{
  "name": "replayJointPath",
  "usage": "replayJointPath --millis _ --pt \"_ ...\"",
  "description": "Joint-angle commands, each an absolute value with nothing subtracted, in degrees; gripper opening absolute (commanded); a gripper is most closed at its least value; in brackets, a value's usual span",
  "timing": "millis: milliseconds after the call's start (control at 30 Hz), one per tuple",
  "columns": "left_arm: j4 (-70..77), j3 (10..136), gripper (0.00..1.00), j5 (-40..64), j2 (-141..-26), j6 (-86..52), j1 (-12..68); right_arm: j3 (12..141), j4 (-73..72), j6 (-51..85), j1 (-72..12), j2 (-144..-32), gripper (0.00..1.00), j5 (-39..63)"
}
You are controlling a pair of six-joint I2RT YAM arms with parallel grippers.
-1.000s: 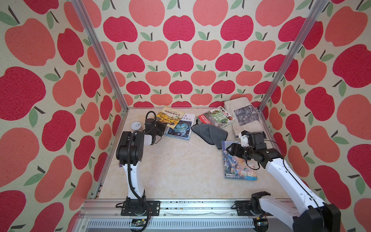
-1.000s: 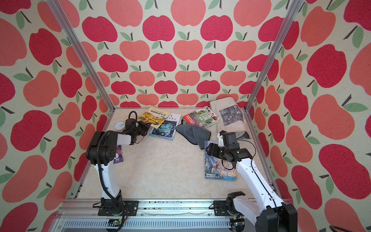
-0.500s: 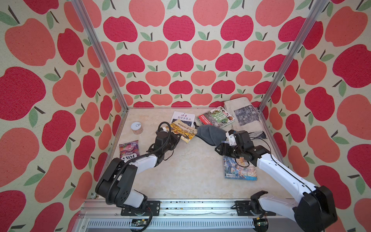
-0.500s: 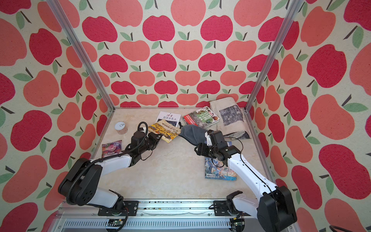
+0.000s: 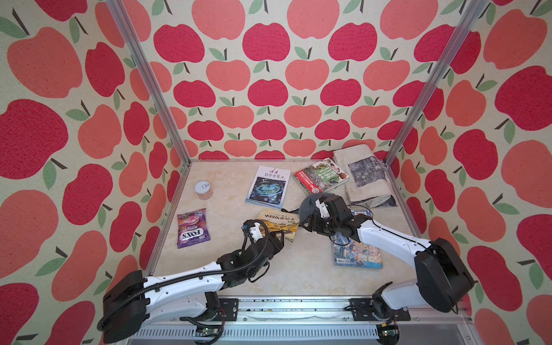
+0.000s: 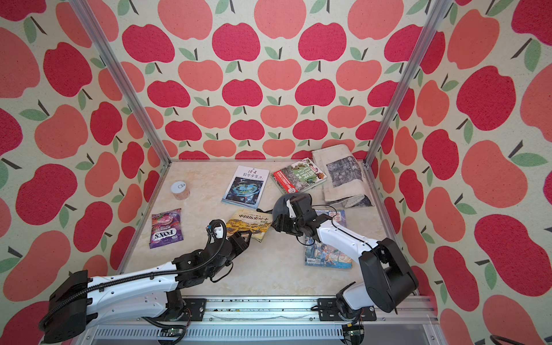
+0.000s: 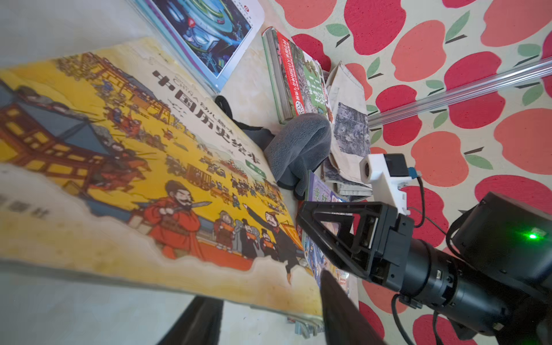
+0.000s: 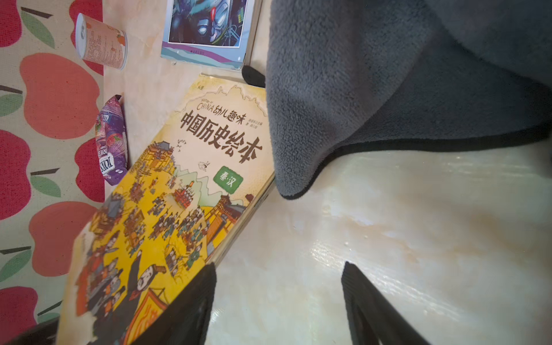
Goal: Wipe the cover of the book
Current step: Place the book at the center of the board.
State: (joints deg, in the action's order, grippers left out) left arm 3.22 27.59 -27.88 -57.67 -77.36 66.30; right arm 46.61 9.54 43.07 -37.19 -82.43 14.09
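Yellow illustrated picture book [image 5: 279,224] lies cover-up mid-tabletop [image 5: 298,268]. The left end effector [image 5: 280,237] sits at its near edge, jaws apart. The right end effector [image 8: 277,265] is spread and empty beside the bunched grey fleece cloth [image 5: 309,204]. Wiping seemingly hasn't begun.

In both top views we lose the near corner of the yellow book [image 5: 280,222] beneath the left gripper [image 5: 279,237], and the right arm [image 5: 385,236] covers the middle of the blue picture book [image 5: 358,256]. From the left wrist, the yellow book runs off the frame, its nearest strip blurred. From the right wrist, the grey cloth [image 8: 388,89] is cut off, and we cannot read the can [image 8: 101,41].
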Motion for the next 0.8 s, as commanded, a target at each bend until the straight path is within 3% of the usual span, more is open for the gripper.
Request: replayJointPath --millis 0,67,233,367,467,633,767 --pt "-9.47 31.90 0.88 -40.74 -55.77 -80.95 71.65 47.62 7.28 44.41 -37.66 -82.45 0.71 14.55" --pt "-11.00 33.68 0.99 -41.71 -55.46 -80.63 73.04 47.46 7.37 44.30 -37.62 -82.61 0.71 14.32" --pt "-9.03 35.08 0.99 -37.11 -57.37 -77.42 73.23 47.60 8.12 43.79 -37.70 -83.04 0.71 14.20" --pt "-13.48 35.43 0.99 -39.99 -55.76 -68.14 70.92 47.55 8.36 43.41 -38.01 -83.39 0.71 13.98" --pt "-17.95 33.16 0.99 -35.07 -52.67 -63.44 61.32 47.54 7.42 43.85 -39.20 -84.87 0.71 14.05" --pt "-4.11 22.17 0.99 -21.68 -42.26 -50.91 42.26 48.64 7.05 43.95 -41.88 -87.72 0.71 12.47" --pt "-2.45 20.70 0.99 -14.01 -40.19 -45.76 31.00 48.41 5.89 44.26 -42.71 -90.21 0.73 11.67"
